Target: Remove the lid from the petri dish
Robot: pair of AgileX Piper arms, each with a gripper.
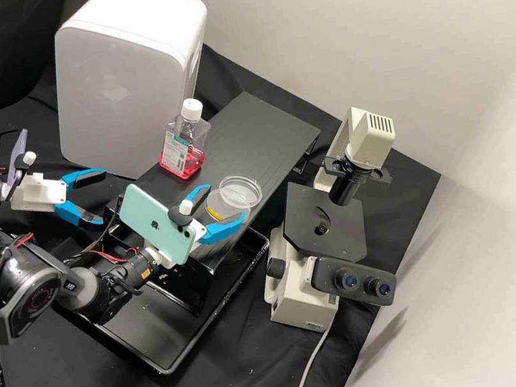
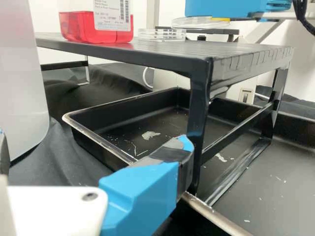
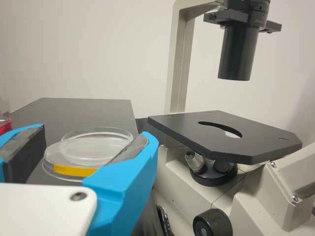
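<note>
Right gripper: the white right gripper with bright blue fingers is clamped on a clear round plastic lid with a yellow strip. One finger pad meets the rim on each side.
Lid: it is held level between the two fingers. In the left wrist view it sits a little above the shelf top, close to the shelf edge that faces the microscope.
Dish: the clear shallow round petri dish base sits uncovered on the shelf, just past the right gripper's fingertips. In the high view its rim overlaps the lid's edge, and I cannot tell whether the two touch.
Shelf: the flat black ribbed shelf on thin metal legs carries the dish base and a flask.
Flask: the clear plastic flask of red liquid with a white cap stands upright on the shelf, well apart from the dish base.
Tray: the glossy black rectangular tray lies under the shelf.
Left gripper: the white left gripper is released, its blue fingers spread with nothing between them. It is low beside the shelf near the white box, well apart from the lid and dish base.
Box: the tall white rounded box stands behind the shelf.
Microscope: the cream and black microscope stands just beside the shelf.
Desk: the desk draped in black cloth carries everything.
</note>
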